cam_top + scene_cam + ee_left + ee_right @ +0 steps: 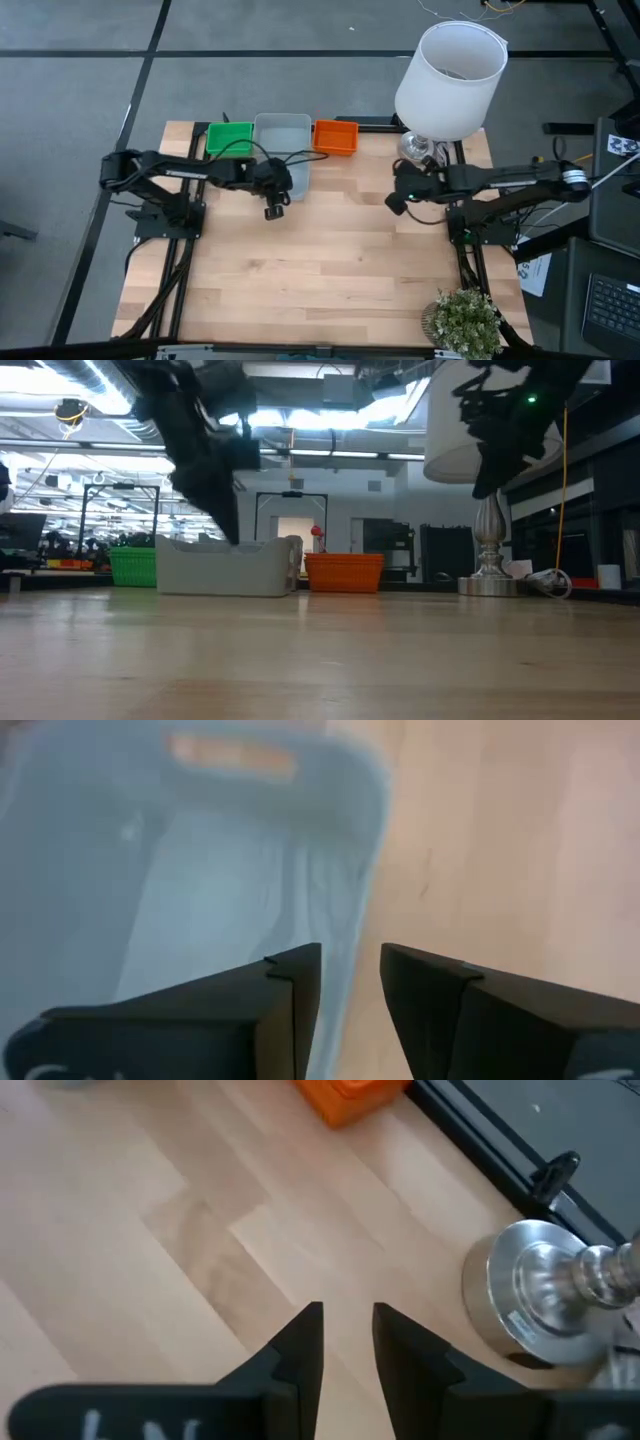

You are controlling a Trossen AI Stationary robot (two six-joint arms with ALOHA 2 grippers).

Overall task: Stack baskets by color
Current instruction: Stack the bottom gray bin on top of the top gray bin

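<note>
Three baskets stand in a row on their bases at the table's far edge: a green basket (230, 138), a larger pale grey basket (283, 148) and an orange basket (335, 137). My left gripper (274, 207) hangs open, tilted down, over the grey basket's near end (220, 910). In the left wrist view the basket's side rim (362, 910) runs toward the gap between the fingers. My right gripper (347, 1342) is open with nothing between its fingers. It hangs over bare wood at the table's right, beside the lamp's metal foot (540, 1295). My left gripper comes slanting down at the grey basket's near end, one finger (290, 995) over the basket's inside and the other (425, 995) over the table. I cannot tell whether either finger touches the rim. The basket stands on the table.
A big white lampshade (450, 75) on a metal stand rises at the far right, close to my right arm. A small potted plant (463, 320) sits at the near right corner. The middle and near part of the wooden table (320, 270) is bare.
</note>
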